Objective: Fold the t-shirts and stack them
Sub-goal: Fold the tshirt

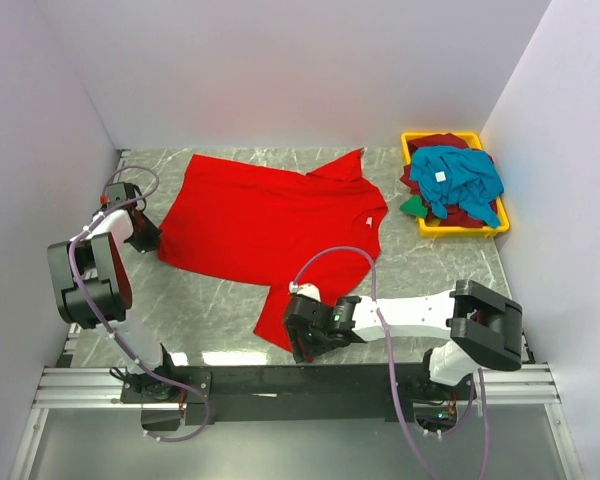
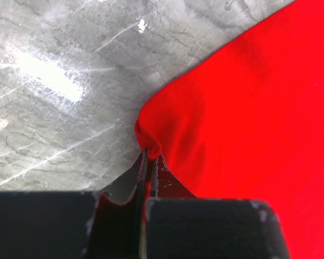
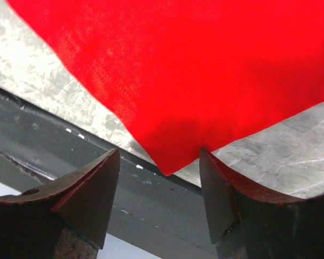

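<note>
Your left jaws are pinched shut on a thin edge fold of the red t-shirt (image 2: 248,135), spread on the worktop (image 2: 54,81); right jaws gape around its near corner, gripping nothing. Lift now and that corner could drag, or the pinch slip.

From above the near edge, the top view takes in the whole table (image 1: 220,310). Wrist views sit close: left at its left edge, right at its near edge; all share the red t-shirt (image 1: 270,220).

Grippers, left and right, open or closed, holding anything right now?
Left gripper: closed on the edge of the large bright red cloth t-shirt.
Right gripper: open, holding nothing.
</note>
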Available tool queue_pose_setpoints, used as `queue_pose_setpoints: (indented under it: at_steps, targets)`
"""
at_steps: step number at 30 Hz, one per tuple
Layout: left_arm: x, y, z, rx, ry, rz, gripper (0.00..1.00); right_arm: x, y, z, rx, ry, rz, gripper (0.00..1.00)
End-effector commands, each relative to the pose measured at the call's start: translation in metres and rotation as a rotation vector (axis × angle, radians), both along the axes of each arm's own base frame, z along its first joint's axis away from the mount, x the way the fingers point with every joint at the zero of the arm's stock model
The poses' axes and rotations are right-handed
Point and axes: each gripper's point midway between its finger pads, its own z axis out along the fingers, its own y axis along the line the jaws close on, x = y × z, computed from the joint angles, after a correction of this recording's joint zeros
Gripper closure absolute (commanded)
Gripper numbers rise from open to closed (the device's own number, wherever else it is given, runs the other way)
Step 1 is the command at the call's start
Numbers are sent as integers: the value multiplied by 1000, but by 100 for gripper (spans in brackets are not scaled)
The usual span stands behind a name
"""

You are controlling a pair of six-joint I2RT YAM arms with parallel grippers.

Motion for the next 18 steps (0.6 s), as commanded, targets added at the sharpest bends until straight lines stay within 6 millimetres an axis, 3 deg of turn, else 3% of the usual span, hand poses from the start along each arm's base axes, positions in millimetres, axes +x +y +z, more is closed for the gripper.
queue_pose_setpoints:
  at_steps: [1, 11, 14, 16, 17, 18]
  targets:
    - [4, 2, 19, 24, -51, -24, 99, 2, -7, -8, -50, -14, -53, 34]
    - [6, 4, 23, 31, -55, -23, 99, -7, -22, -22, -120, 20, -66, 54]
    - [4, 4, 20, 30, -50, -24, 99, -10, -26, -26, -139, 38, -65, 68]
    - [3, 4, 20, 28, -49, -24, 99, -12, -29, -29, -157, 46, -54, 91]
    - [3, 4, 20, 30, -47, -26, 99, -12, -27, -28, -153, 47, -53, 91]
    - [3, 5, 20, 32, -47, -27, 99, -11, -27, -25, -155, 45, -46, 99]
